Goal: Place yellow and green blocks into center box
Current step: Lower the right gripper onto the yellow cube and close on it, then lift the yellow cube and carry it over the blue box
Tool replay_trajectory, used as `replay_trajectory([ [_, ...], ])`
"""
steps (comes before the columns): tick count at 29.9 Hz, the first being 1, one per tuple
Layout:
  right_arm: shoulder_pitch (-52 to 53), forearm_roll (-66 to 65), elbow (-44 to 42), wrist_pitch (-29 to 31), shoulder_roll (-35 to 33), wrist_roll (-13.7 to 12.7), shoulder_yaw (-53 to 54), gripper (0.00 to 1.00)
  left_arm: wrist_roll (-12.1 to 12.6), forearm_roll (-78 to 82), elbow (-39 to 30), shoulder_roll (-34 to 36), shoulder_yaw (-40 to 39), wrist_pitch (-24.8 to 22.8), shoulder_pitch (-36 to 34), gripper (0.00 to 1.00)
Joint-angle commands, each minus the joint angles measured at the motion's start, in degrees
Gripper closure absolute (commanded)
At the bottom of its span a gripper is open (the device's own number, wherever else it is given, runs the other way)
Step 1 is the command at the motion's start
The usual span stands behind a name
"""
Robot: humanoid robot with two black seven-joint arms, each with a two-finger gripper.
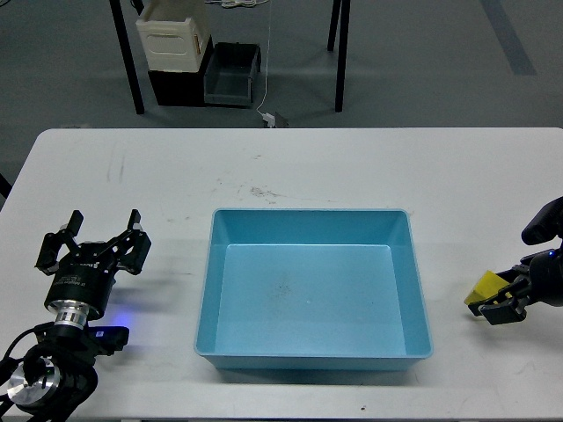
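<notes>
We see the light blue center box resting on the white table, and we place everything else relative to it. Well to the right of the box, our right pincer pinches the yellow block just above the table, though the dark fingers partly cover the cube, so the grip seems firm rather than certain. Well to the left of the box our left pincer hovers with its fingers spread and nothing between them, while the green block does not show anywhere around the box.
</notes>
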Motion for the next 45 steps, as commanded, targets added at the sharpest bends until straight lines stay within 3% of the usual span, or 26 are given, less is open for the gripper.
replay_trajectory([
  [1, 0.3, -0.1, 0.1, 0.0, -0.1, 0.0, -0.1, 0.47, -0.4, 0.0, 0.3, 0.0, 0.0, 0.0, 0.0, 0.00],
  [5, 0.9, -0.6, -0.1, 0.1, -0.6, 0.0, -0.1, 0.71, -0.4, 0.0, 0.3, -0.1, 0.0, 0.0, 0.0, 0.00],
  [9, 3.1, -0.6, -0.7, 0.0, -1.6, 0.0, 0.5, 0.80, -0.4, 0.0, 0.3, -0.1, 0.0, 0.0, 0.0, 0.00],
  [15, 11.7, 0.1, -4.4, -0.4, -3.0, 0.0, 4.1, 0.81, -0.4, 0.0, 0.3, -0.1, 0.0, 0.0, -0.1, 0.00],
  [23, 23.5, 4.5, 0.5, 0.2, -1.3, 0.0, 7.3, 0.90, -1.1, 0.0, 0.3, -0.1, -0.1, 0.0, -0.2, 0.00],
  [31, 31.5, 7.3, 6.1, 2.1, 8.5, 0.0, 0.3, 0.89, -1.8, 0.0, 0.3, -0.1, -1.9, 0.0, -0.4, 0.00],
  [45, 33.3, 7.4, 2.7, 2.1, 29.9, 0.0, -15.0, 0.84, -1.8, 0.0, 0.3, -0.2, -3.3, 0.0, -0.4, 0.00],
])
